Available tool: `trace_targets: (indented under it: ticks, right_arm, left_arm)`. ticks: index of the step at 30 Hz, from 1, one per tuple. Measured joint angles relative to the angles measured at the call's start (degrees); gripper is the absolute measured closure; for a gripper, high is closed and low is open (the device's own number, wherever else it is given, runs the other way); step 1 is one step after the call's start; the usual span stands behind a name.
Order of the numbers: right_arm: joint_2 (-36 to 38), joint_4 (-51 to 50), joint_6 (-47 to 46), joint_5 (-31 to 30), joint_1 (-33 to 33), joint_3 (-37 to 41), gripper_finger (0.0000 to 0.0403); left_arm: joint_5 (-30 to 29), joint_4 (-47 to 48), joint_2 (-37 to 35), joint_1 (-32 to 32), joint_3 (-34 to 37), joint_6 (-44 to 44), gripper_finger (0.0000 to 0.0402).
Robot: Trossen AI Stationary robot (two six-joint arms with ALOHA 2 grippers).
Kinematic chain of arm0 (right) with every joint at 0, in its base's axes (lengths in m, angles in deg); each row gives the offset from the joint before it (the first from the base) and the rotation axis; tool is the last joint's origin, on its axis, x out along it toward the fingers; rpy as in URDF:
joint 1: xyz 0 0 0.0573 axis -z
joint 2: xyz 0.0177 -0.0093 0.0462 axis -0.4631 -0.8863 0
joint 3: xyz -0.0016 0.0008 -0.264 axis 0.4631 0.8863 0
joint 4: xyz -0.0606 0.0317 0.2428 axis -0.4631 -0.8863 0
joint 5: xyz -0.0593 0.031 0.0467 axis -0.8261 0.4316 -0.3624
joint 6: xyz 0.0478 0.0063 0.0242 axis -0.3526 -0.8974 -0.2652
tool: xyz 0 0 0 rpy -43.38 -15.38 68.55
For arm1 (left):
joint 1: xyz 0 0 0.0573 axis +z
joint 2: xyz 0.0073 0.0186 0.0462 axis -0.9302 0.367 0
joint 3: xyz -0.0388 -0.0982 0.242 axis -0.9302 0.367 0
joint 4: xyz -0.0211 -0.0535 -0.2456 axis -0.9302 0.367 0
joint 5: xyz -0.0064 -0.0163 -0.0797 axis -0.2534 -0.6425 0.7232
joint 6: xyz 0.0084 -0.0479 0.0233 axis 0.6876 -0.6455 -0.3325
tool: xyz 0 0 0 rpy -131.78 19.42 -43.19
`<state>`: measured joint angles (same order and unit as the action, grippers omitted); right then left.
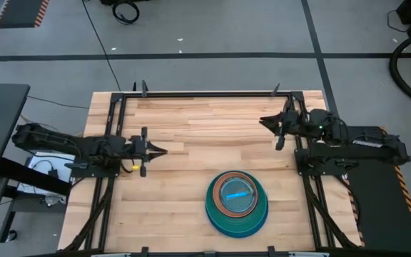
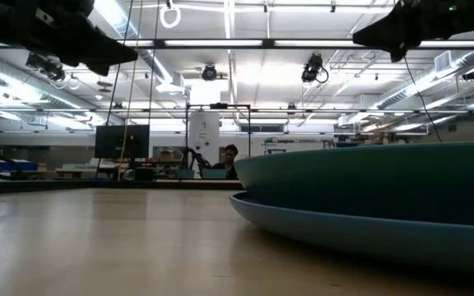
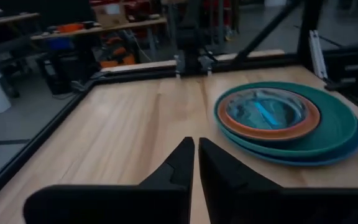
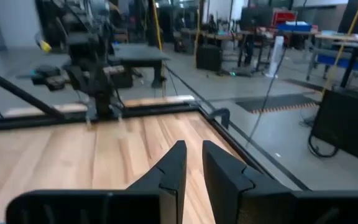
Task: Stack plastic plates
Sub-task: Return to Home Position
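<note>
Plates (image 1: 236,204) are already nested near the right front of the surface (image 1: 191,128), both grippers (left (image 1: 161,150), right (image 1: 265,121)) are moving empty with fingers nearly shut, so honestly the stack could only get knocked by a careless sweep.

In the low view the stack of plates (image 2: 385,205) runs off the picture's right edge, and only its two lowest rims show; the plates nested inside are hidden. A distant person (image 2: 230,156) is too small to make out.
</note>
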<state>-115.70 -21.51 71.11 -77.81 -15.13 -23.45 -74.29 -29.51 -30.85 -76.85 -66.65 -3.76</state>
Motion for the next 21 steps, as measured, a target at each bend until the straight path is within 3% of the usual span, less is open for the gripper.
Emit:
trace_targets:
  ticks: [7, 15, 21]
  right_arm:
    - [9.34, -1.53, -2.65, 1.24, 3.47, 1.87, 0.0356]
    - [19.36, 3.69, -8.64, 0.66, 4.78, 9.16, 0.0365]
    - [26.12, 4.02, -12.82, -3.49, 4.82, 15.81, 0.0365]
  left_arm:
    - [-1.28, 1.10, -9.95, 0.21, 4.97, -2.68, 0.0393]
    - [-1.68, 1.10, -20.89, 0.19, 10.95, -4.93, 0.0395]
    - [-1.82, 6.30, -28.77, 0.17, 13.30, -5.43, 0.0395]
